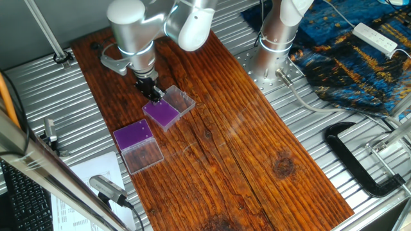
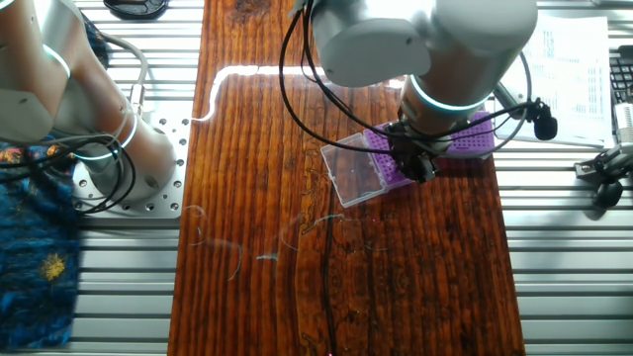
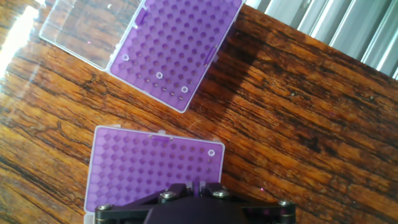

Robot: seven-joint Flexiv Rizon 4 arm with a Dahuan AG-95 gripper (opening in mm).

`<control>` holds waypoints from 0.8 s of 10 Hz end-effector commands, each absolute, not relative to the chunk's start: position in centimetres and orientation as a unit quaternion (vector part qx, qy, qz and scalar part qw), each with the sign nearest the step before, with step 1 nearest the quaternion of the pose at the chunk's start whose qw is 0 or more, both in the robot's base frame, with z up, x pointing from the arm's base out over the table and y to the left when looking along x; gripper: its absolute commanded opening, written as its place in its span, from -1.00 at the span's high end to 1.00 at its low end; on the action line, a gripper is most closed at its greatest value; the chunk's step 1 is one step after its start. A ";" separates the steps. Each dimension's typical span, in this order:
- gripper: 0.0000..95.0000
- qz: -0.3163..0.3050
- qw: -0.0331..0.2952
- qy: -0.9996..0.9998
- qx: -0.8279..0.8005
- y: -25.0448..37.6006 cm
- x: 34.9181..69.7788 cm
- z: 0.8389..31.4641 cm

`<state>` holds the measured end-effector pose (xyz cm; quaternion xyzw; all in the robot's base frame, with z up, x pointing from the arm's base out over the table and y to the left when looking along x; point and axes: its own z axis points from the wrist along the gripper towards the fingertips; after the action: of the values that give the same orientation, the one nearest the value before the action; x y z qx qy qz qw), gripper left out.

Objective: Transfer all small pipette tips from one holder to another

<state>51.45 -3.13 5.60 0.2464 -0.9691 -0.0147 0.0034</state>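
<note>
Gripper (image 3: 189,202) housing fills your hand view's lower edge; fingertips are hidden, so you cannot tell whether they are spread or pinching. Directly beneath sits the near holder (image 3: 152,171), one tip (image 3: 211,152) at its corner. Three more small pipette tips (image 3: 159,75) stand in the far holder (image 3: 177,46), ahead along the view. No legible labels.

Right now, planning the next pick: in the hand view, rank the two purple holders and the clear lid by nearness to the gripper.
1. lower purple holder, under the gripper
2. upper purple holder, ahead
3. clear lid, top left
</note>
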 end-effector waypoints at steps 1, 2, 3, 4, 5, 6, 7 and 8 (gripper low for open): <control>1.00 -0.016 0.005 -0.969 0.248 -3.1 51.3 6.1; 1.00 -0.016 0.004 -0.968 0.249 -3.2 51.3 6.3; 1.00 -0.017 0.004 -0.968 0.249 -3.2 51.3 6.7; 1.00 -0.019 0.003 -0.968 0.251 -3.3 51.4 7.1; 1.00 -0.019 0.003 -0.967 0.253 -3.3 51.7 7.7; 1.00 -0.019 0.005 -0.966 0.257 -3.3 52.3 8.6; 1.00 -0.021 0.004 -0.965 0.261 -3.2 53.1 9.3; 1.00 -0.021 0.004 -0.965 0.261 -3.0 53.5 9.8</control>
<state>53.53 -2.92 9.79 0.2605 -0.9652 -0.0213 0.0040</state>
